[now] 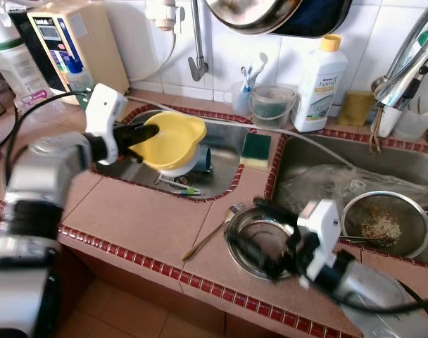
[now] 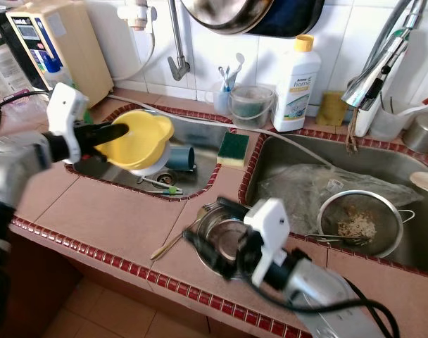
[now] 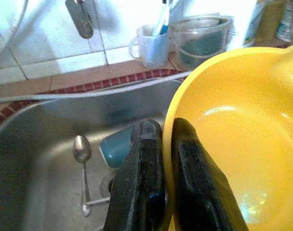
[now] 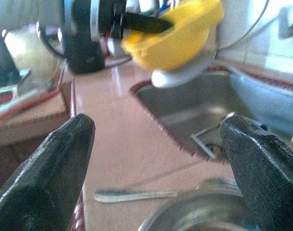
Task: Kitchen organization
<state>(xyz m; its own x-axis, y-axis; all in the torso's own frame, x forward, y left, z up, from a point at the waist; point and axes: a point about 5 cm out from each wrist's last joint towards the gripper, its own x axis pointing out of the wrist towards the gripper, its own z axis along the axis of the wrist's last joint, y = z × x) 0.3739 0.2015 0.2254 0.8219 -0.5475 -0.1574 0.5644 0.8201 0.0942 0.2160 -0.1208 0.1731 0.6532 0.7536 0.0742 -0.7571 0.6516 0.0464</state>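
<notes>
1. Yellow bowl (image 1: pixel 175 139) is lifted over the left sink (image 1: pixel 221 144), near that basin's left edge, the left gripper (image 1: pixel 145 135) reaching level, jaws clamped on its rim.
2. Right gripper (image 4: pixel 156 159) hovers low, jaws wide apart, over the steel bowl (image 1: pixel 260 239) at the worktop's front edge.

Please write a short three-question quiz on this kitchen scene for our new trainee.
1. True or false: the left gripper is clamped on the rim of the yellow bowl.
2. Which lies on the counter beside the metal bowl? A fork, B sponge, C strainer.
3. Fill in: the right gripper is ___, hovering by the metal bowl.

Key: 1 true; 2 A; 3 open.
</notes>
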